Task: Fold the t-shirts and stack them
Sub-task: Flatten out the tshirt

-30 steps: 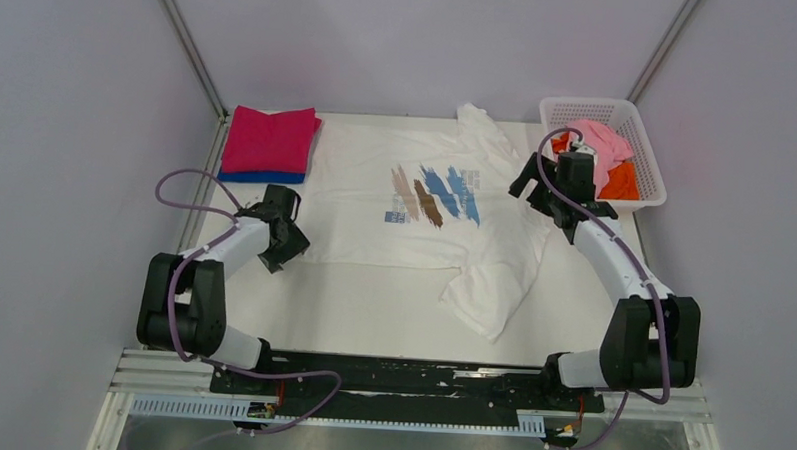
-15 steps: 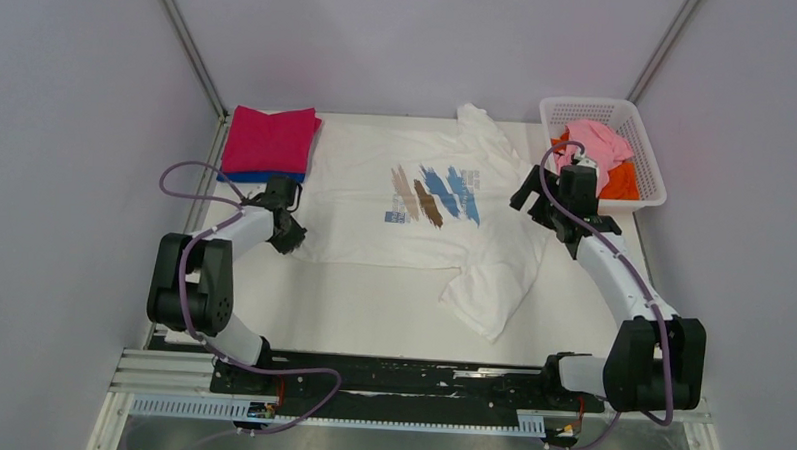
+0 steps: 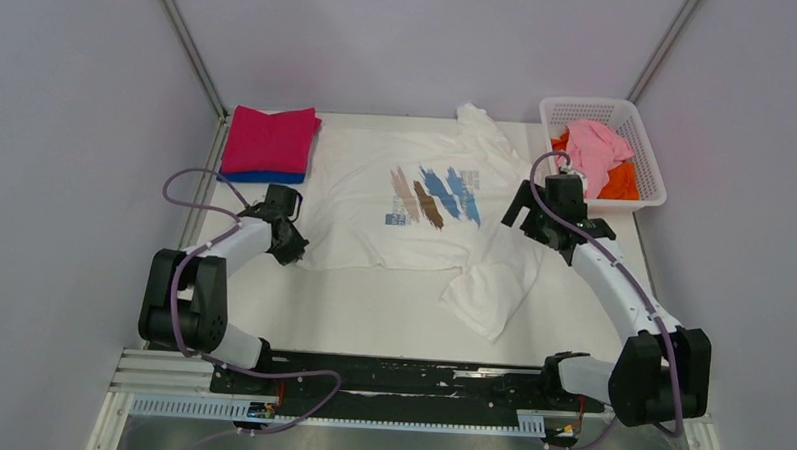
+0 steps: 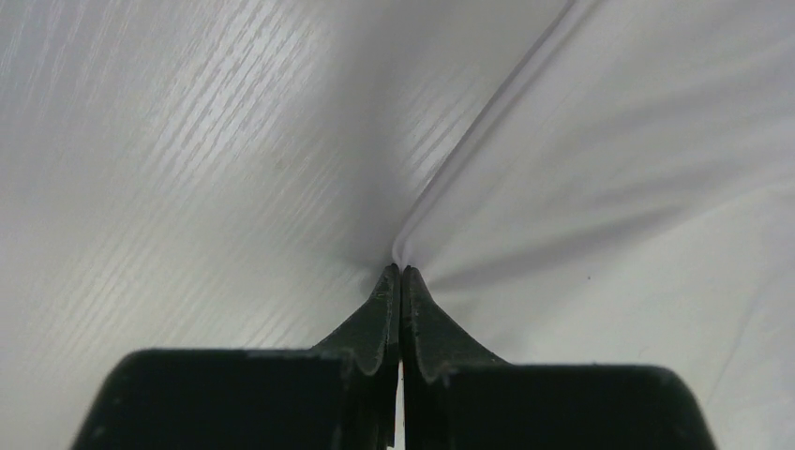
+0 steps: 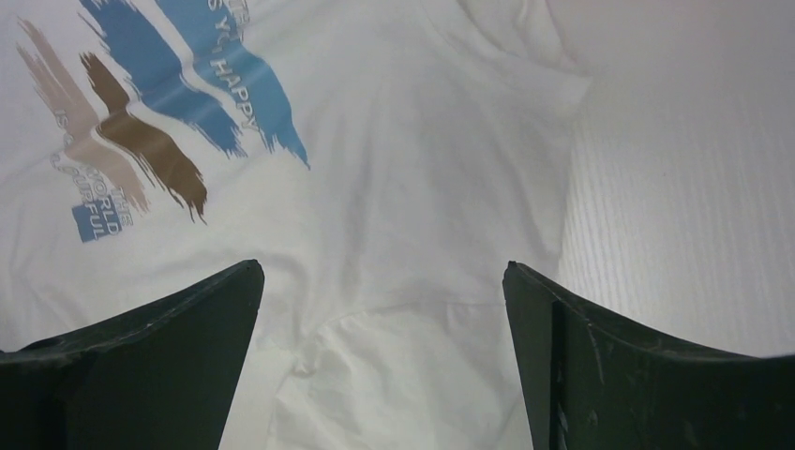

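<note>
White printed t-shirt [image 3: 364,234] reads "HAPPY", perhaps "WORLD"; left gripper [image 4: 400,274] pinches its hem, right gripper [image 5: 382,274] spread wide above it.

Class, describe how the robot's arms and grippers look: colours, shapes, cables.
The left arm and right arm each have white curved shells between black joint housings, with a purple cable looping alongside. The left gripper and right gripper have matte black tapering fingers. No markings visible.

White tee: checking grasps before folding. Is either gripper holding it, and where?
The left gripper pinches the white tee at its near-left edge; the right gripper holds nothing.
</note>
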Controlling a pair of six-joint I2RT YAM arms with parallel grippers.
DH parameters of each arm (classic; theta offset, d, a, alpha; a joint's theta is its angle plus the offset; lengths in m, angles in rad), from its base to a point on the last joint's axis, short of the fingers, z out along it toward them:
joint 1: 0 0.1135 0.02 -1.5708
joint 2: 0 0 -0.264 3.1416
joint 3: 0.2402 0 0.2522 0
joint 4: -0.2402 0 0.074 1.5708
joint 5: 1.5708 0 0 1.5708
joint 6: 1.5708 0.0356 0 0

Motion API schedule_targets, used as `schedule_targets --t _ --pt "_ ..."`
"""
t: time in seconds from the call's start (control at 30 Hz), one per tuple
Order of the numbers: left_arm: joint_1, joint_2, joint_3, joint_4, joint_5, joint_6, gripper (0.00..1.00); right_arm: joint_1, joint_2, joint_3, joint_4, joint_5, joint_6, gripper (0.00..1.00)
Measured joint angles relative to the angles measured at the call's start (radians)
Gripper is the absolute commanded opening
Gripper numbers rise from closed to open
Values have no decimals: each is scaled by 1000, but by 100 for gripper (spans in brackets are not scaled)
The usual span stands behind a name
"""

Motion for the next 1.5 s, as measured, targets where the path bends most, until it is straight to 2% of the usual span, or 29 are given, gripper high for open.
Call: schedule_targets --t 0.2,0.4,0.57,0.67,0.83,0.9,1.0,1.07,1.17,1.3,1.5 --pt "-10 -163 -85 -35 22 29 0 187 0 -7 -225 51 78 94" --pt "-10 -290 -123 -16 61 45 0 370 -37 -93 -447 36 192 79" --pt "-10 -323 -135 -10 84 48 0 449 -94 -185 -497 -29 274 66" --pt "-10 -346 -142 -10 92 48 0 470 -79 -232 -491 -71 307 62" --pt "-10 -385 -147 -10 94 40 0 481 -20 -256 -446 -94 339 55" --pt "-10 -388 -147 -8 96 36 0 481 5 -267 -421 -94 349 49" --pt "-10 -388 -148 -5 105 31 0 481 43 -282 -393 -99 364 32" --pt "-10 -387 -148 -2 108 29 0 481 58 -278 -391 -103 375 15" --pt "-10 -388 -148 -2 110 23 0 481 86 -257 -383 -108 396 0" --pt "-10 -398 -148 24 127 14 0 452 94 -218 -353 -23 396 0" --pt "-10 -397 -107 100 139 -16 0 237 82 -32 -230 75 299 0"
